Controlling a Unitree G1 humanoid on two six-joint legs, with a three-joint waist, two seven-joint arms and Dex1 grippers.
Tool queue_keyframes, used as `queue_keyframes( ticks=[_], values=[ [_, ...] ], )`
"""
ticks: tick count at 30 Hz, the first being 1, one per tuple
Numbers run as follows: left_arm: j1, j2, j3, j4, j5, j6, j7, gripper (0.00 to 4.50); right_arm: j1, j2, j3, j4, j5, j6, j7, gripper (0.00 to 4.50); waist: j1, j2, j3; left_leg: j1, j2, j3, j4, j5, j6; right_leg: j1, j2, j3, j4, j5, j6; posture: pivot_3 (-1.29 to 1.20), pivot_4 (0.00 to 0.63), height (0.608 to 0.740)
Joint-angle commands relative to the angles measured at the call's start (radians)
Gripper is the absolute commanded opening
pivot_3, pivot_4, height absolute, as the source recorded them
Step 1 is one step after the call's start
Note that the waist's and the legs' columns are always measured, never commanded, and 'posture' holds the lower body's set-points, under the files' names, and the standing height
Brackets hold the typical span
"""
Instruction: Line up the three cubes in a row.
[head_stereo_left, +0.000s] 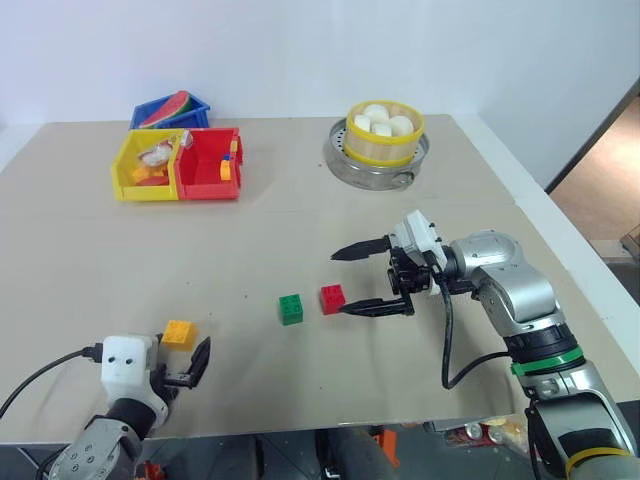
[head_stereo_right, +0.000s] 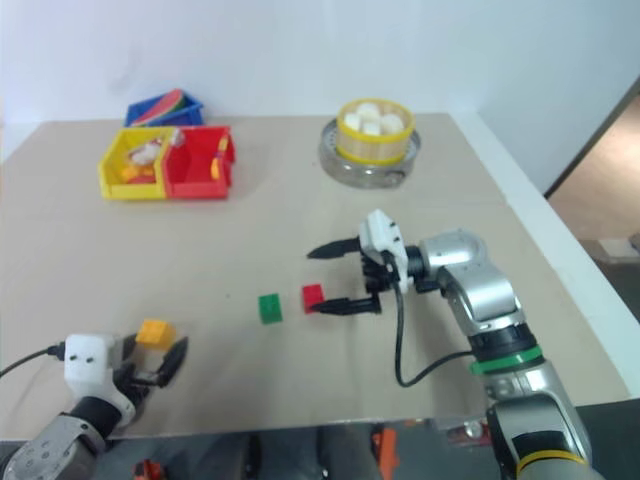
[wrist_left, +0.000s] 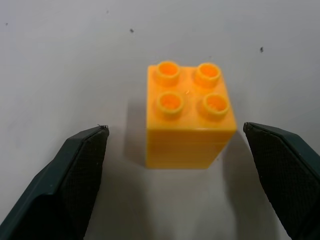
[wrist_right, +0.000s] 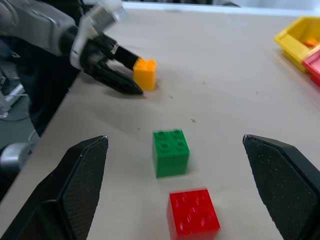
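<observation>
Left gripper stands open astride the yellow-orange studded plastic cube near the worktop's front-left edge; advise centring before closing; right gripper, open, hovers well above the table near the red cube beside the green cube.

A lab-like test setup: bare table, plain white wall, sorting bins.

We see three small studded cubes standing upright, studs up. The green cube is our landmark. The red cube sits just beside it on its right, not touching. The yellow-orange cube lies well apart to its left, nearer the robot.
</observation>
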Motion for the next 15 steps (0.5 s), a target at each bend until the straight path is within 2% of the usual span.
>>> queue_keyframes(
  ticks=[1,4,7,14,15],
  values=[
    [0.005,0.01,0.007,0.002,0.007,-0.03,-0.004,4.47,-0.008,-0.014,-0.016,-0.038,0.013,0.0,0.022,4.5,0.0,0.0,0.0,0.0,0.0,0.0,0.0,0.0,0.0,0.0,0.0,0.0,0.0,0.0,0.0,0.0,0.15,0.74],
    [0.007,0.012,0.006,0.017,0.004,-0.04,-0.01,4.47,-0.008,-0.014,-0.014,-0.036,0.005,-0.011,0.026,4.5,0.0,0.0,0.0,0.0,0.0,0.0,0.0,0.0,0.0,0.0,0.0,0.0,0.0,0.0,0.0,0.0,0.15,0.74],
    [0.008,0.01,0.01,0.027,-0.004,-0.043,-0.01,3.65,-0.008,-0.014,-0.013,-0.036,-0.002,-0.014,0.023,4.5,0.0,0.0,0.0,0.0,0.0,0.0,0.0,0.0,0.0,0.0,0.001,0.0,0.0,0.0,0.0,0.0,0.15,0.74],
    [-0.037,0.052,-0.02,0.064,0.026,-0.063,-0.021,1.31,-0.011,-0.006,-0.008,-0.029,-0.021,-0.03,0.015,4.5,0.003,0.0,0.0,0.0,0.0,0.0,0.0,0.0,0.0,0.0,0.0,0.0,0.0,0.0,0.0,0.0,0.15,0.74],
    [-0.041,0.059,-0.029,0.064,0.033,-0.065,-0.023,1.31,-0.011,-0.006,-0.008,-0.028,-0.023,-0.032,0.013,4.5,0.004,0.0,0.0,0.0,-0.001,0.0,0.0,0.0,0.0,0.0,-0.001,0.0,0.0,0.0,0.0,0.0,0.15,0.74]
  ],
)
